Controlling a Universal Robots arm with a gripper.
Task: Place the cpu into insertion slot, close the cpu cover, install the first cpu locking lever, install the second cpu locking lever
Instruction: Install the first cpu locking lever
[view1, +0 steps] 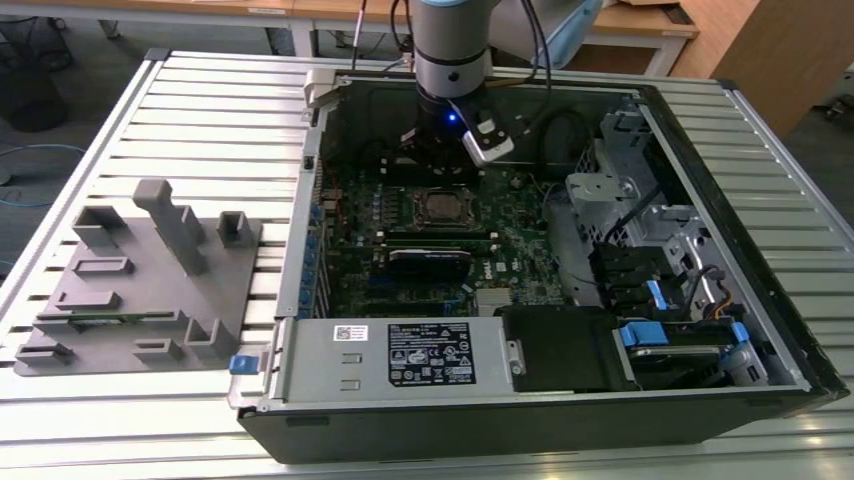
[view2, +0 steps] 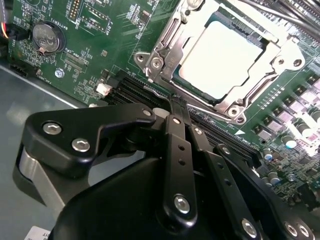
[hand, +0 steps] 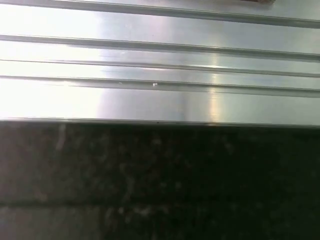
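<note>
The cpu (view2: 225, 57), a pale silver square, lies in the insertion slot (view2: 150, 62) on the green motherboard (view2: 95, 45). The cpu cover (view2: 280, 57) lies flat around it, with the chip showing through its window. My gripper (view2: 175, 100) hangs just beside the socket's edge, its black fingers (view2: 172, 145) pressed together with nothing visible between them. In the exterior view the gripper (view1: 437, 165) stands inside the open computer case, just behind the cpu (view1: 441, 207). I cannot make out how the locking levers stand.
The case (view1: 534, 420) lies open on a slotted aluminium table (view1: 200, 110). A white-labelled power supply (view1: 400, 355) fills its front. Drive cages and cables (view1: 667, 290) crowd the exterior view's right. A grey fixture (view1: 134, 280) sits left of the case. Black memory slots (view2: 130, 90) run beside the socket.
</note>
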